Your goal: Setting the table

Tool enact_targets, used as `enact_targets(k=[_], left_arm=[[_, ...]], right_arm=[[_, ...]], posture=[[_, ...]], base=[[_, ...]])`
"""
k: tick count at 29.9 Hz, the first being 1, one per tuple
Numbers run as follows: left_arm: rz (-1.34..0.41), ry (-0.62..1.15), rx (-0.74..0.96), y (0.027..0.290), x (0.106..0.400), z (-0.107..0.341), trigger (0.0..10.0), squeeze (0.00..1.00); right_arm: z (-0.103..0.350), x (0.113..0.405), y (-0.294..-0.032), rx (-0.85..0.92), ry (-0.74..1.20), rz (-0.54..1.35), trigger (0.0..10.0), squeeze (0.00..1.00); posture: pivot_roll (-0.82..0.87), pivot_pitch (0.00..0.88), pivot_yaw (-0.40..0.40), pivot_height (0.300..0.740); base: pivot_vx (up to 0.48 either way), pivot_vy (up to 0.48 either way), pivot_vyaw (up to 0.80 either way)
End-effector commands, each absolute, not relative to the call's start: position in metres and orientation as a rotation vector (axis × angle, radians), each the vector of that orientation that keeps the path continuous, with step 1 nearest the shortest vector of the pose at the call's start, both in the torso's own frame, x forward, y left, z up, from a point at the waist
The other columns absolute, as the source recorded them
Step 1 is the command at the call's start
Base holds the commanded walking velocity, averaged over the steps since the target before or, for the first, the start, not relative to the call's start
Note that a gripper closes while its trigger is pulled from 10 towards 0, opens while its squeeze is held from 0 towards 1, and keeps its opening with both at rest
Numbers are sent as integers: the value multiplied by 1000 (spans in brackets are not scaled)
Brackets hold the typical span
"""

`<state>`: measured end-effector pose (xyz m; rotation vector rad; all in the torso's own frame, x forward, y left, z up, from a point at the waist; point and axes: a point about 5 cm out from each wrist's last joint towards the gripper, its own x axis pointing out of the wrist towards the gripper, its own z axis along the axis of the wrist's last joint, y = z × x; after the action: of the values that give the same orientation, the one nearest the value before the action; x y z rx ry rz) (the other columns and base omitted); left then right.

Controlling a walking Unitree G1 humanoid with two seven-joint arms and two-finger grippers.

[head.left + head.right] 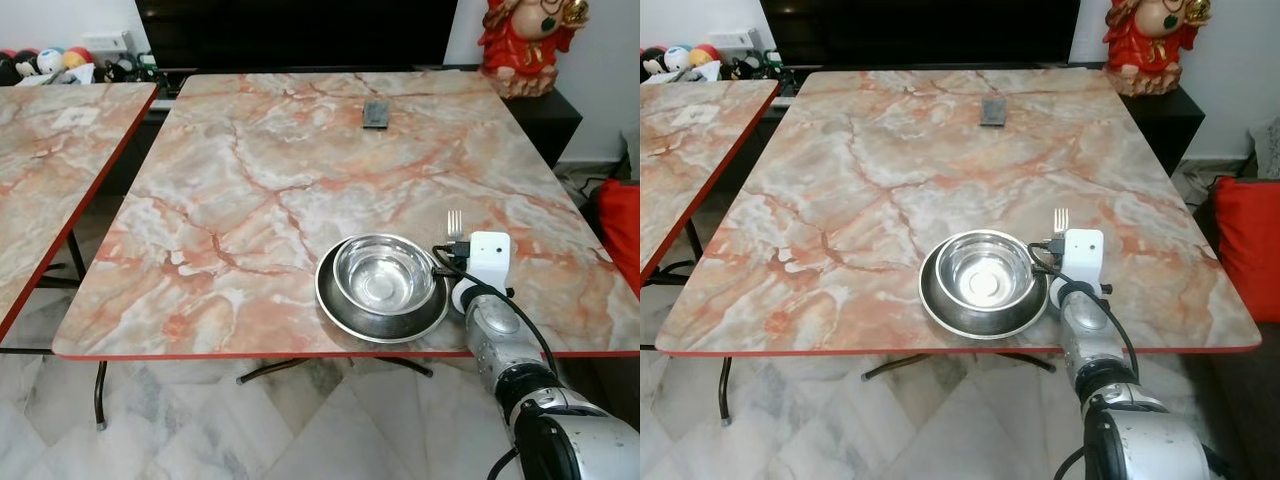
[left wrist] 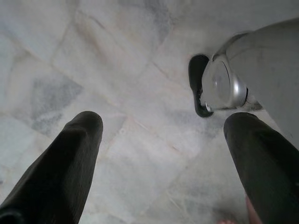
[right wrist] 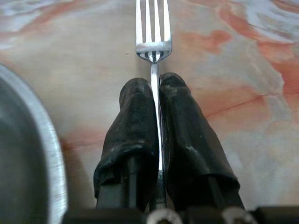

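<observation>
The right gripper [image 3: 156,86] sits at the centre of the right wrist view, its two black fingers pressed together on the thin handle of a steel fork [image 3: 153,44]. The tines point away from the wrist, toward the top of that frame, and hang over or rest on the marble-patterned table [image 1: 260,170]; contact cannot be told.

In the left eye view the fork's tines peek out above the white wrist housing at lower right, just to the right of a steel bowl [image 1: 384,273] nested in a steel plate [image 1: 340,312]. Both stand near the table's front edge.

The fork looks light, stiff and smooth, so it could swivel or slip in a narrow pinch. The hold is on the handle just below the neck, which seems a sound place, keeping the tines free.

The wrist view shows the closed grip and the plate's rim at its left edge; the head views hide the fingers behind the housing but show the whole setting, including a small dark object [image 1: 375,113] near the top centre and a red figurine [image 1: 525,40] at upper right.

The left gripper [image 2: 161,133] is moving with its fingers spread wide and empty, over the pale tiled floor [image 2: 117,70].
</observation>
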<state>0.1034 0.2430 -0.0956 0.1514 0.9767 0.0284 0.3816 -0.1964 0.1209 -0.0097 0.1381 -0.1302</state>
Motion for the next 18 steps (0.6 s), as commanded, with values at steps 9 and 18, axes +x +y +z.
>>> enact_targets(k=[9, 18], left_arm=[[35, 664, 175, 249, 168, -62, 10000, 0], [2, 568, 174, 236, 173, -55, 10000, 0]], right_arm=[[129, 384, -202, -33, 98, -138, 10000, 0], [131, 385, -201, -19, 85, -139, 10000, 0]], posture=[[141, 239, 28, 740], [143, 239, 28, 740]], base=[[0, 0, 0], [0, 0, 0]])
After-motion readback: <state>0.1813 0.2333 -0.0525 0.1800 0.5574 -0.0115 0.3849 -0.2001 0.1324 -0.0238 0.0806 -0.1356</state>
